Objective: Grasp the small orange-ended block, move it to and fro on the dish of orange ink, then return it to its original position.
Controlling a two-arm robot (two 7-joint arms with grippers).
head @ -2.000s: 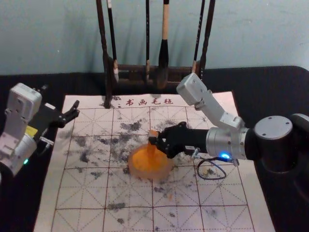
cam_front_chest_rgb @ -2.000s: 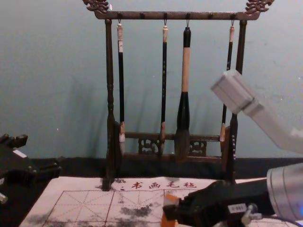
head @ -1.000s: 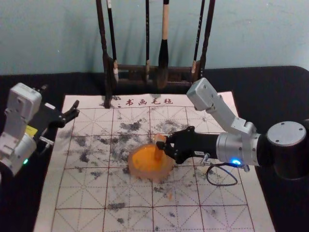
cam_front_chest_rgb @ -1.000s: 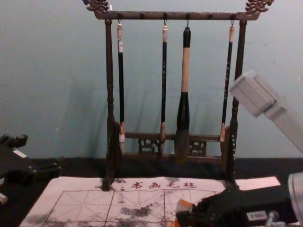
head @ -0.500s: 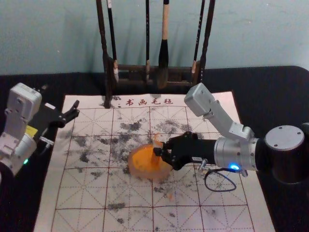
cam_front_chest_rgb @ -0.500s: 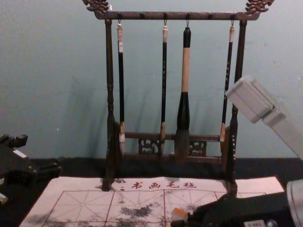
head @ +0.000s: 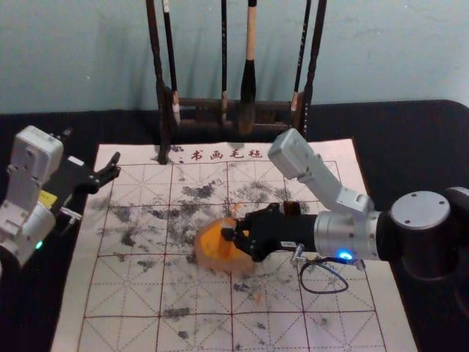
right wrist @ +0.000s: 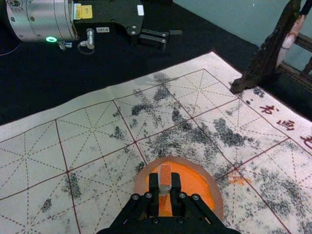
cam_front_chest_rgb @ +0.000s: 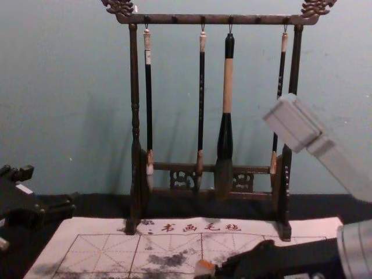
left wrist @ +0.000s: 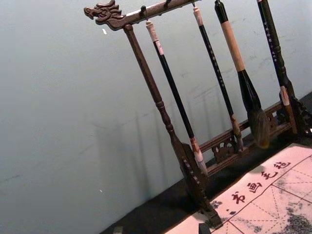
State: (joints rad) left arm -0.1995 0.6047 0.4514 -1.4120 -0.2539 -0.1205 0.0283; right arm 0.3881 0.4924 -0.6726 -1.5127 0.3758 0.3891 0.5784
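My right gripper [head: 230, 233] is over the dish of orange ink [head: 205, 258], coming in from the right. In the right wrist view, the right gripper [right wrist: 165, 187] is closed around the small block [right wrist: 165, 175], its orange end facing up. The block stands roughly upright inside the dish's rim [right wrist: 217, 197]; the fingers partly hide its lower part, and the chest view shows only its top [cam_front_chest_rgb: 203, 268]. My left gripper [head: 111, 169] is parked at the mat's left edge, fingers apart and holding nothing; its tips show low in the left wrist view.
A white calligraphy mat [head: 121, 293] with a red grid and dark ink smudges lies on the black table [head: 44, 315]. Behind it stands a dark wooden rack [cam_front_chest_rgb: 135, 116] with hanging brushes, the thick one [cam_front_chest_rgb: 225, 133] right of its middle.
Over the last second the right gripper has carried the block leftward and slightly toward the robot, across the dish. Earlier it had moved right. The left arm and dish look unmoved.
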